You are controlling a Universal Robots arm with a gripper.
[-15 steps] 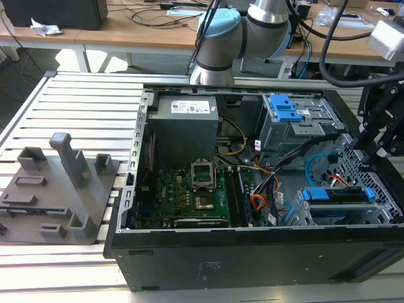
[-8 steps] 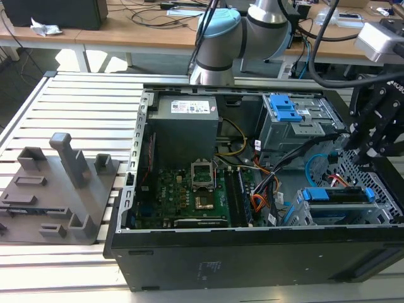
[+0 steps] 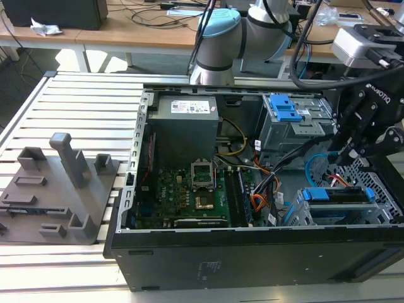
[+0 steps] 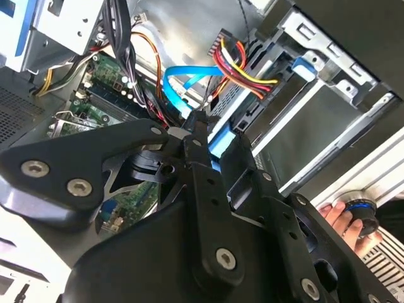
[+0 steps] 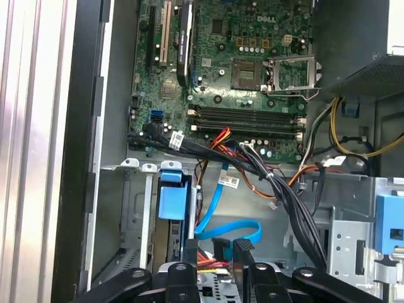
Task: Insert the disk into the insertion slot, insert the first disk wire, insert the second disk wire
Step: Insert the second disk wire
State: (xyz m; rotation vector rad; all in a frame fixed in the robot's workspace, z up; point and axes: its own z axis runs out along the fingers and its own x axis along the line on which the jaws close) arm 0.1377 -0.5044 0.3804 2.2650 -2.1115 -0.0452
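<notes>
An open computer case lies on the tabletop. The disk (image 3: 338, 196) already sits in its slot (image 3: 328, 218) at four o'clock. The claw (image 3: 353, 154), just above, is part open at a blue wire (image 4: 180, 95); judging by this, wire insertion is underway, needing careful alignment with the disk's connector.

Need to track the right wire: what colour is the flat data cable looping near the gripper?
Light blue; the flat data cable shows best in the first wrist view.

A long light wooden workbench (image 3: 145, 28) strewn with black cables spans the top of the exterior view; below it, a ribbed grey aluminium slatted table (image 3: 82, 107) catches bright light.
</notes>
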